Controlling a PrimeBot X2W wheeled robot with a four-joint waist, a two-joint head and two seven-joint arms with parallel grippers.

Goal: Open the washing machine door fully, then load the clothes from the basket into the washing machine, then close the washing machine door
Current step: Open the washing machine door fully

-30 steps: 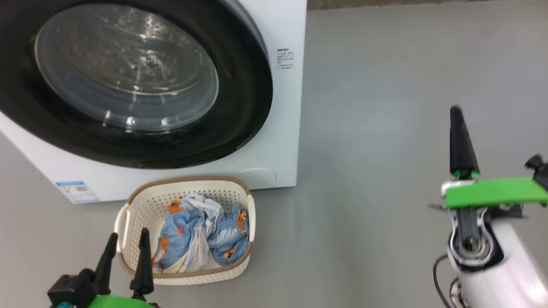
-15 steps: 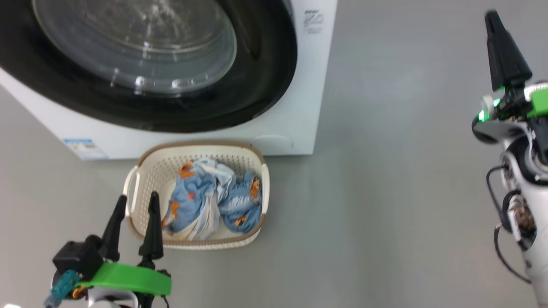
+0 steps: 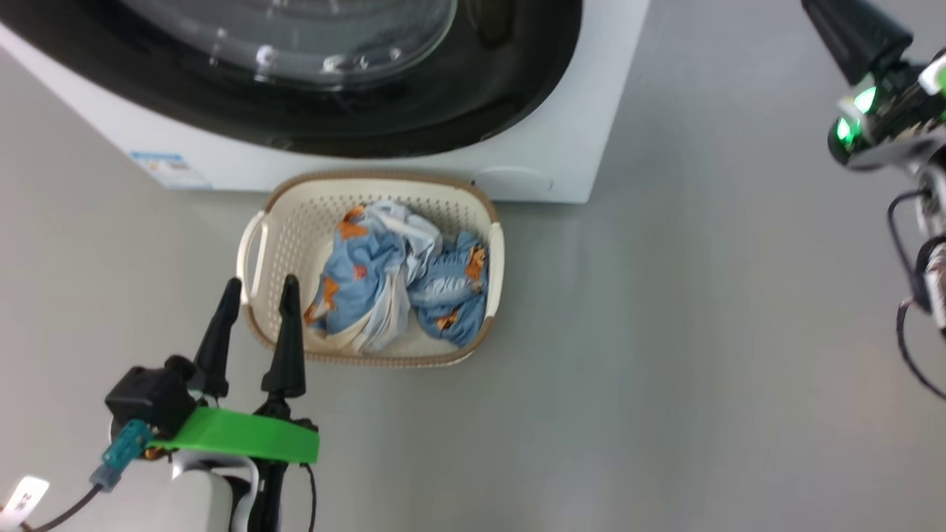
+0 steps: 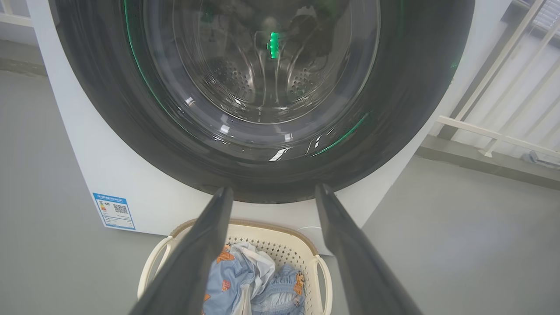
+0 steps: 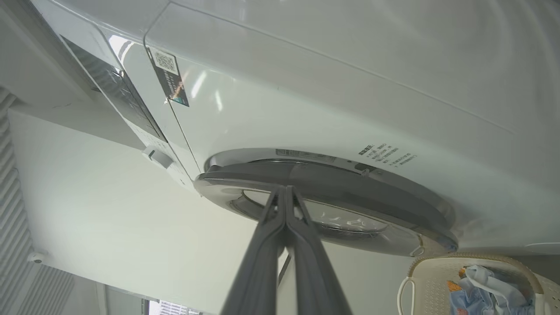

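Washing machine door: judged slightly ajar. In the right wrist view its rim stands off the front of the washing machine, so I take the first step, opening, as in hand and not yet done. Loading and closing remain.

Left gripper: fingers spread apart, holding nothing, hovering over the floor just beside the near left corner of the basket.

Right gripper: fingers pressed together along their length, nothing between them. It is raised well to the right of the machine and aimed at the door's edge. I cannot tell whether it is touching yet.

Next move, in my judgement: bring the right fingertips to the door's free edge, catch behind the rim and swing it wide. I cannot make out a handle recess, so the catch point needs confirming first. The basket sits close under the door and may crowd the swing.

Materials:
- Door: wide glossy black ring, highly reflective, around a clear bulging glass bowl; perforated steel drum visible through it.
- Cabinet: smooth white panels, blue label sticker low on the front, round filter cap low on the opposite side.
- Basket: cream perforated plastic, rounded rectangle, brown woven-look rim, side handles, standing on the floor against the machine's front.
- Clothes: soft crumpled light-blue fabric with orange prints and white cloth, all lying in the basket.
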